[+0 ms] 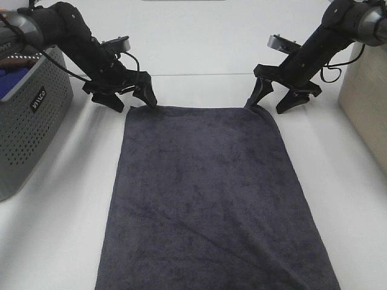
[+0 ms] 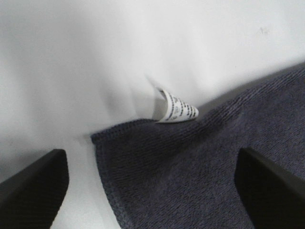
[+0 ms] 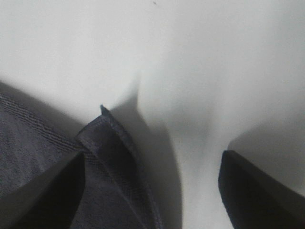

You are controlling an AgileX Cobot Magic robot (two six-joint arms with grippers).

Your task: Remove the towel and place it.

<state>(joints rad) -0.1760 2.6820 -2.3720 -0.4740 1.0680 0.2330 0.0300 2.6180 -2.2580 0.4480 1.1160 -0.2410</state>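
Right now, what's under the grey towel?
Only the white table shows around the towel, which lies spread flat on it. Anything beneath the cloth is covered and cannot be seen.

A plain white counter (image 1: 199, 54) is covered down its middle by a large rectangular dark charcoal-grey terry towel (image 1: 205, 199), spread flat, its near end cut off by the frame. A small white printed tag (image 2: 177, 109) is turned up at one far corner. A grey perforated plastic basket (image 1: 30, 121) is set at the left edge, apart from the towel.
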